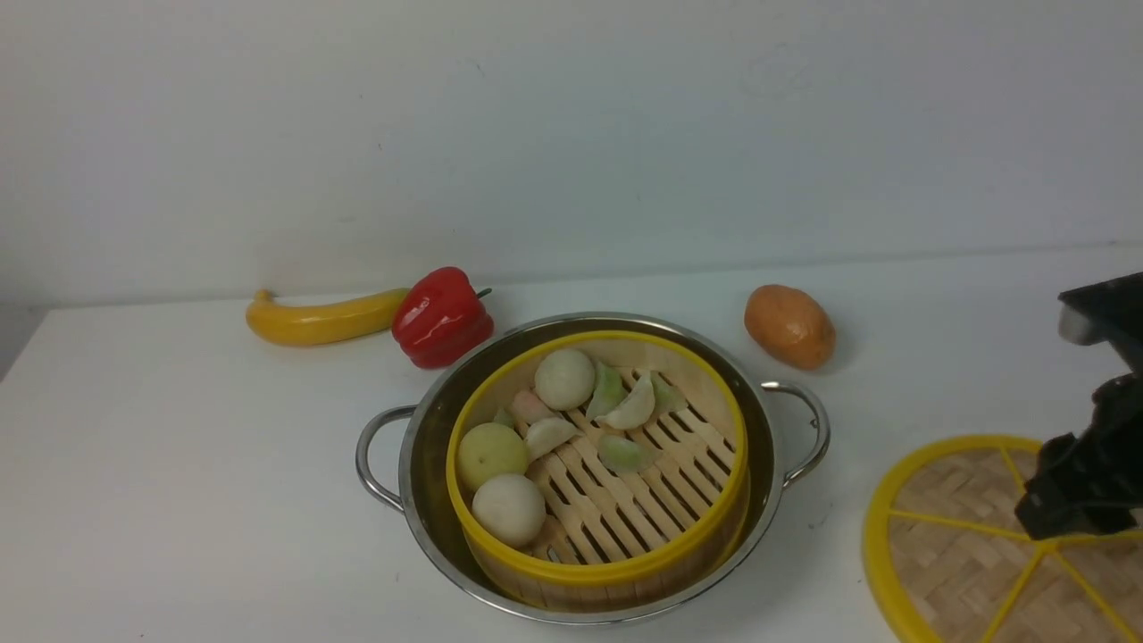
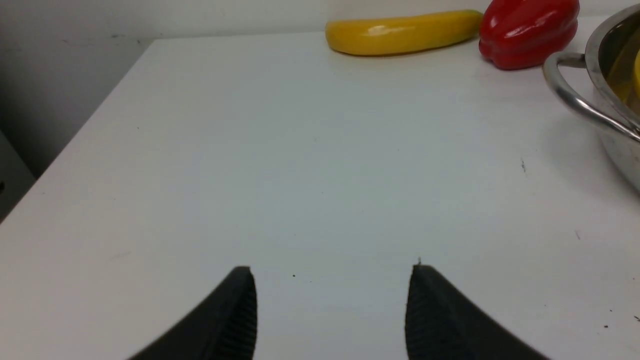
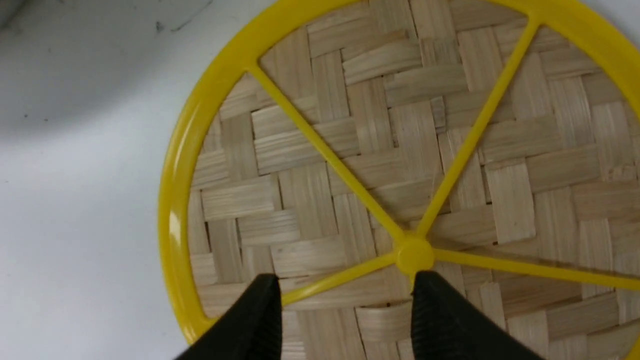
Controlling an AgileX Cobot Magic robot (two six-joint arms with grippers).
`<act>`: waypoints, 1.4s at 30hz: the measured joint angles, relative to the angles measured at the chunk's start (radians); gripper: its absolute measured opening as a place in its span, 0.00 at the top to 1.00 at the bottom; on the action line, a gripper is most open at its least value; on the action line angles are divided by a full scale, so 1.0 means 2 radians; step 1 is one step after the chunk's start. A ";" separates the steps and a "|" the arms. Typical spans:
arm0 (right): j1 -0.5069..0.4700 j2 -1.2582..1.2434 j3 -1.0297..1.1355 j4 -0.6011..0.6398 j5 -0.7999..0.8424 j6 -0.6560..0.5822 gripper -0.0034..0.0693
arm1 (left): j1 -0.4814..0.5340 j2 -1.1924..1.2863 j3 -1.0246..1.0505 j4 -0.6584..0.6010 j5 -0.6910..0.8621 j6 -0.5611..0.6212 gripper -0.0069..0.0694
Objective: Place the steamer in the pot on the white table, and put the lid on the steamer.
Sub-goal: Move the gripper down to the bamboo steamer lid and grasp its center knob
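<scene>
Both stood spread: left claw [image 2: 332,272] over the white, lightly marked table [image 2: 300,150], right claw [image 3: 345,282] over the lid [image 3: 350,125]; a pale wall [image 1: 571,134] rose behind.

Just a plain whitish wall [image 1: 571,134] ahead of the left fingers [image 2: 235,325], matte white desk [image 2: 300,165] under them, dim grey bit [image 2: 30,110] past its edge. Soft, even light.

We've got our right arm [image 1: 1091,446] poking in at the right edge of the front frame, black wrist angled down. Our right gripper [image 3: 345,280] has its ribbed fingers [image 3: 250,325] spread wide, holding nothing. Our left gripper [image 2: 331,272] is the same deal: fingers wide apart, empty.
</scene>
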 joint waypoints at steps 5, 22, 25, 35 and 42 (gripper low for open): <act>0.000 0.024 -0.004 -0.023 -0.018 0.001 0.50 | 0.000 0.000 0.000 0.000 0.000 0.000 0.41; 0.000 0.045 -0.004 -0.036 -0.014 0.015 0.54 | 0.000 0.000 0.000 0.000 0.000 0.000 0.41; 0.000 0.045 -0.004 -0.036 -0.015 0.015 0.54 | 0.000 0.000 0.000 0.000 0.000 0.000 0.41; 0.000 0.066 -0.004 -0.037 -0.026 0.015 0.54 | 0.000 0.000 0.000 0.000 0.000 0.000 0.41; 0.000 0.076 -0.005 -0.040 -0.038 0.015 0.54 | 0.000 0.000 0.000 0.000 0.000 0.000 0.41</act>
